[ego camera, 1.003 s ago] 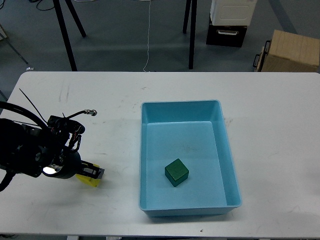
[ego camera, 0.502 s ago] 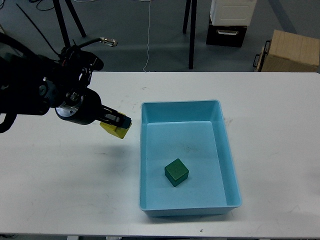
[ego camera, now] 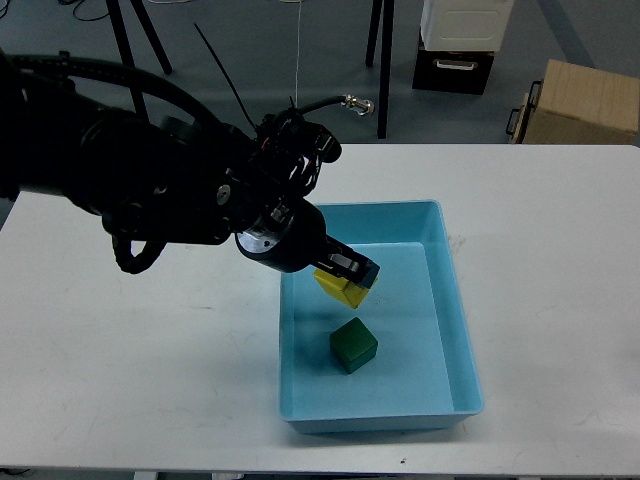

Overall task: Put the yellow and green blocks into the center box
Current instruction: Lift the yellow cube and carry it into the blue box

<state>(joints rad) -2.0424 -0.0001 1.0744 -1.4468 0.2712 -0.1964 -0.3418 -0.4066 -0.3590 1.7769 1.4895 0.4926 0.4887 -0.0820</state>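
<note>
1. A white table (ego camera: pixel 560 250) carries the scene, its far edge against a grey floor.
2. A light-blue tray (ego camera: pixel 452 310) sits directly on it, right of the middle, its near wall close to the table's near edge.
3. Faint dark scuffs mark the top near the far-left corner.

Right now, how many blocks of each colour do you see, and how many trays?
Yellow block: 1, held in the left arm's jaws above the tray
Green block: 1, resting on the tray floor
Light-blue tray: 1
Total: 3 things
</note>
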